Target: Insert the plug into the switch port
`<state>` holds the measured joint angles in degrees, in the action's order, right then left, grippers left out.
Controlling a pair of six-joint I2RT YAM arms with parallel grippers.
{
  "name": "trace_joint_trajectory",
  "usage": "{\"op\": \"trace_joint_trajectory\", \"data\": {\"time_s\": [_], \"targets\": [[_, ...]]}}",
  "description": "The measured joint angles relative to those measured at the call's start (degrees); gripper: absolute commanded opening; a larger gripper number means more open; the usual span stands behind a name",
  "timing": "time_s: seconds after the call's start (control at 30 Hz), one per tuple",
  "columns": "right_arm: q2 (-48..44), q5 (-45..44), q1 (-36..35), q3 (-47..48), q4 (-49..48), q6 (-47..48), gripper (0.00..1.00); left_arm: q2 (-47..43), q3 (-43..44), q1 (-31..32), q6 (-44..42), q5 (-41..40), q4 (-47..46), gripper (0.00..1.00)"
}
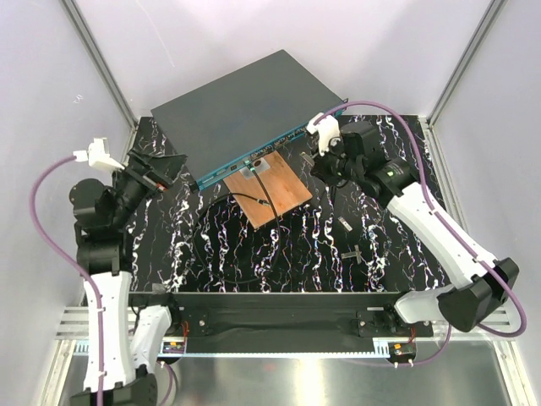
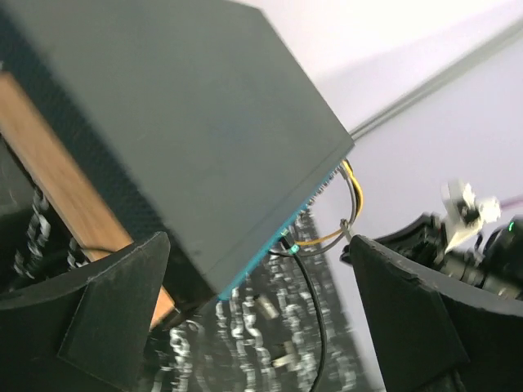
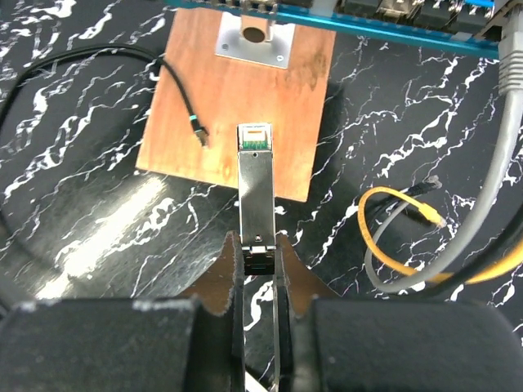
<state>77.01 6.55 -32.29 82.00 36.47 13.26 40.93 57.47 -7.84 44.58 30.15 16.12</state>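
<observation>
The switch (image 1: 245, 110) is a flat dark grey box at the back, its teal port face (image 1: 279, 145) turned toward me. My right gripper (image 1: 319, 162) is shut on the plug (image 3: 255, 192), a slim silver metal module. The plug points at the teal face (image 3: 368, 23) and stops short of it, hanging to the right of the copper-brown board (image 3: 237, 106). My left gripper (image 1: 162, 169) is open by the switch's left end. In the left wrist view the switch's corner (image 2: 188, 139) lies between its spread fingers (image 2: 114, 302).
The board (image 1: 269, 193) lies in front of the switch with a thin black cable (image 1: 254, 199) across it. Yellow (image 3: 392, 237) and grey (image 3: 490, 188) cables loop at the right. Small metal parts (image 1: 342, 222) lie on the black marbled mat (image 1: 211, 254).
</observation>
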Motion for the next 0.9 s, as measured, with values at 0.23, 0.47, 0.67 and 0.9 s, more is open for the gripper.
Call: {"op": "trace_joint_trajectory", "data": {"time_s": [0.23, 0.47, 0.67, 0.9], "targets": [[3.0, -1.9, 0.0, -0.3, -3.6, -1.1, 0.00, 0.9, -10.6, -5.6, 13.9, 4.0, -8.5, 0.99], [5.1, -4.2, -0.3, -0.3, -5.5, -2.8, 0.00, 4.3, -14.6, -5.7, 18.8, 5.1, -16.1, 0.98], [5.5, -4.6, -0.8, -0.3, -7.2, -3.2, 0.00, 8.5, -18.8, -5.8, 23.8, 5.9, -25.9, 0.92], [6.8, -5.9, -1.7, 0.1, -8.1, -4.0, 0.00, 11.7, -20.3, -5.8, 27.5, 6.6, -32.2, 0.81]]}}
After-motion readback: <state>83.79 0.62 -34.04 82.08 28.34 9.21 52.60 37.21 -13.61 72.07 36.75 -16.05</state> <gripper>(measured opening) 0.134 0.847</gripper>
